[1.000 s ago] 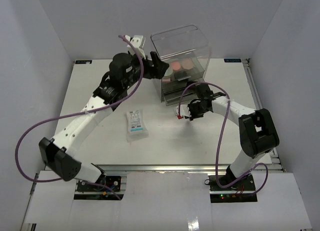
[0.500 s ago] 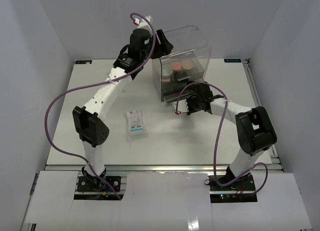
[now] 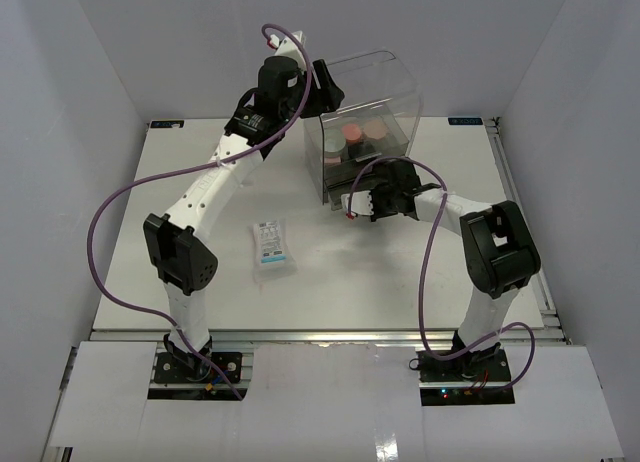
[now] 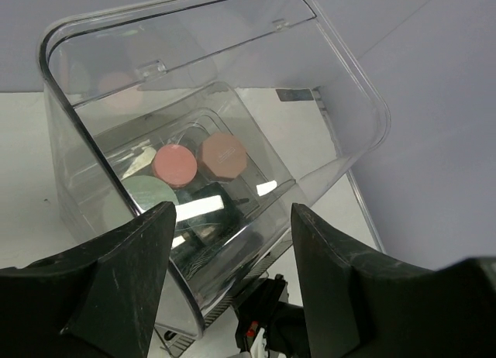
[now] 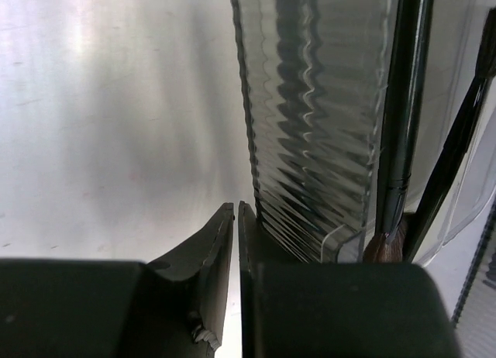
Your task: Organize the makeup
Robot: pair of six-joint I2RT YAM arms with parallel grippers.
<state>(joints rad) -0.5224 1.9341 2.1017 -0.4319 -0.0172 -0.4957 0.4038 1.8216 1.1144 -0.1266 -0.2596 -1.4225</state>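
Left wrist: left gripper [image 4: 232, 222] spread above compacts [image 4: 175, 165] (inside clear box [image 4: 345, 91]).

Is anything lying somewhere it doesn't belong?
Yes. One white sachet lies all alone on the table, well away from the clear box where the round compacts already sit. It looks odd because it is the only makeup piece out in the open.

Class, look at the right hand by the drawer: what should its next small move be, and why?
Probably nudge the drawer in: the shut right hand sits at its ribbed front, brushes lie inside, and it seems to stand out from the clear box.
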